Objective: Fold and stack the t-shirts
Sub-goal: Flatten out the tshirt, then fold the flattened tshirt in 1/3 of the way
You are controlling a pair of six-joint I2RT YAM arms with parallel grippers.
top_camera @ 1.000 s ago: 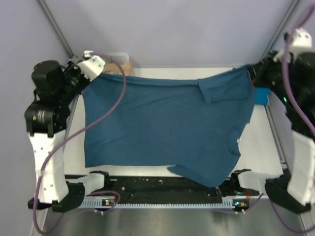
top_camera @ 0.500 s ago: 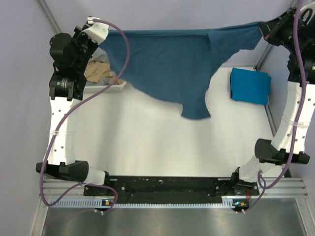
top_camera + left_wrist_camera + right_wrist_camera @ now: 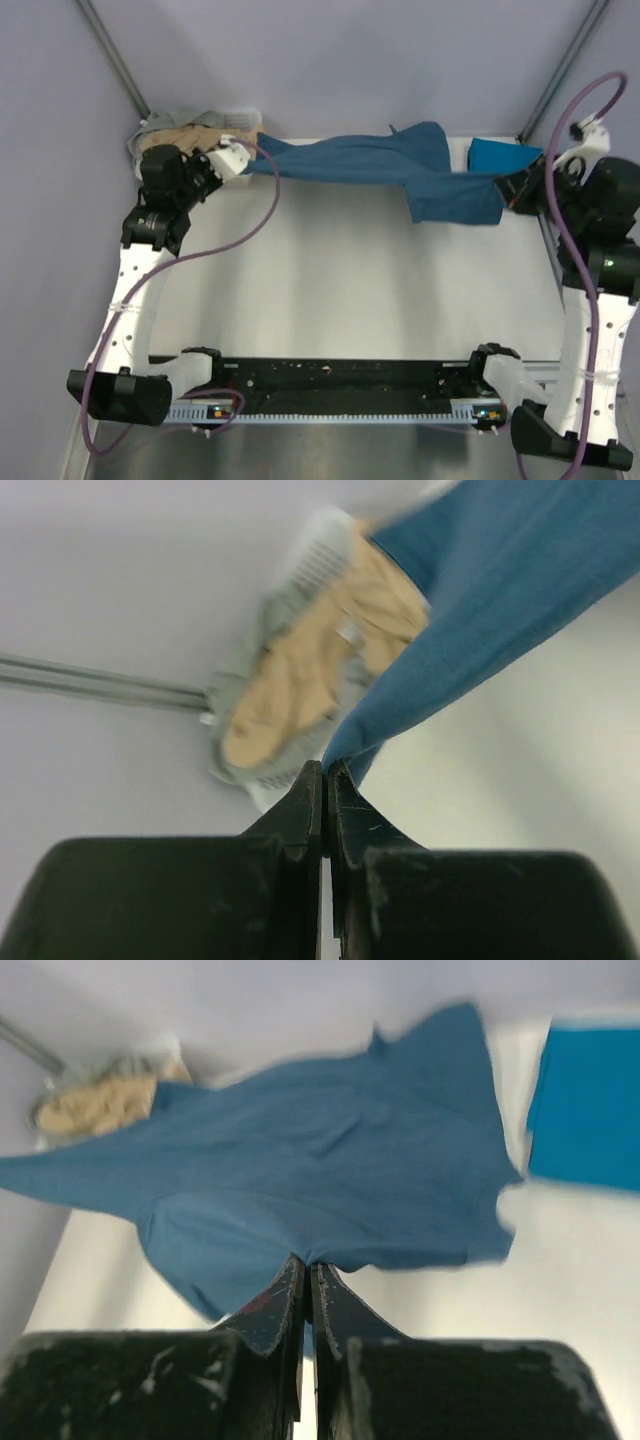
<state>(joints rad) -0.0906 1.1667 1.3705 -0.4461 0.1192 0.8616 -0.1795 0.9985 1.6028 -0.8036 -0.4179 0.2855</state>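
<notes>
A dark teal-blue t-shirt (image 3: 380, 165) hangs stretched between my two grippers along the far edge of the table. My left gripper (image 3: 243, 163) is shut on its left end, next to the basket; the pinched cloth shows in the left wrist view (image 3: 480, 590). My right gripper (image 3: 507, 190) is shut on its right end; the shirt fills the right wrist view (image 3: 320, 1180). A folded cyan-blue t-shirt (image 3: 497, 157) lies at the far right, also in the right wrist view (image 3: 590, 1110). Tan and grey shirts (image 3: 190, 135) sit in the basket.
The white slatted basket (image 3: 240, 118) stands at the far left corner, beside my left gripper; it shows in the left wrist view (image 3: 315, 560). Grey frame posts rise at both far corners. The black rail with the arm bases runs along the near edge.
Both arms have dropped a little but are still high over the far edge of the table. The shirt, hanging spread in the air before, is still spread in the air, now swung toward the far wall.
</notes>
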